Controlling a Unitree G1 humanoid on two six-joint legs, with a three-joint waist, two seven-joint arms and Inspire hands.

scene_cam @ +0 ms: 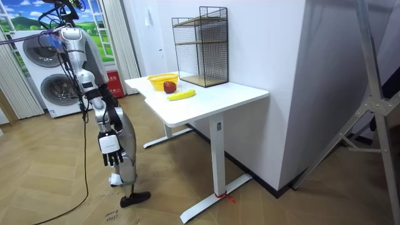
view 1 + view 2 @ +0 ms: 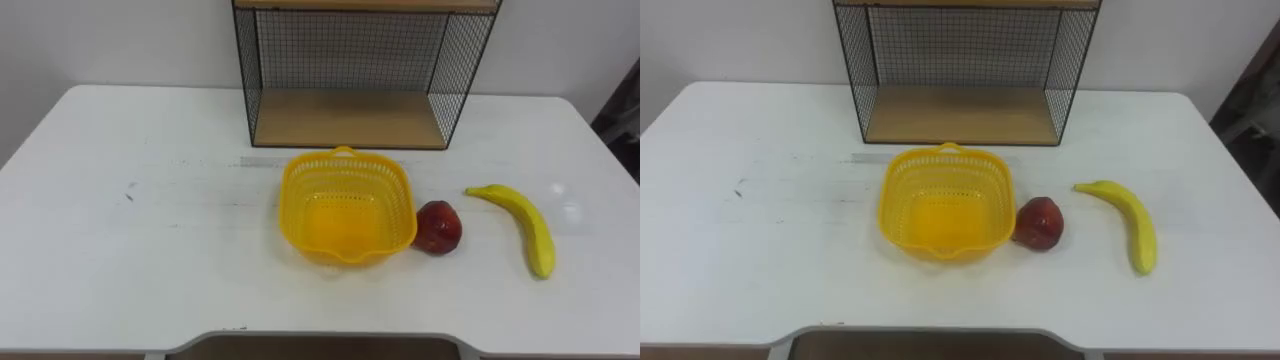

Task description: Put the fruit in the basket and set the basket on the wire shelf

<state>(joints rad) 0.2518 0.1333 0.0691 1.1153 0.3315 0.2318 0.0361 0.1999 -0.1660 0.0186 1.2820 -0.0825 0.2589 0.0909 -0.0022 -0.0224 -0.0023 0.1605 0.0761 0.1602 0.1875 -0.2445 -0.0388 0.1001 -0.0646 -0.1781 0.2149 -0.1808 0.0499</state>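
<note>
An empty yellow plastic basket (image 2: 347,215) sits in the middle of the white table (image 2: 150,220). Touching its right side is a red apple (image 2: 437,227). Farther right lies a yellow banana (image 2: 525,225), apart from the apple. Behind the basket stands the black wire shelf (image 2: 350,118) with a bare wooden bottom board, open toward me. In the room view I stand upright a step back from the table's front edge. My right hand (image 1: 109,153) hangs at my side with relaxed fingers, holding nothing.
The table has bare room left of the basket, and its front edge (image 2: 320,340) is close below me. In the room view, washing machines (image 1: 44,50) stand behind me and a white partition (image 1: 325,81) rises beyond the table.
</note>
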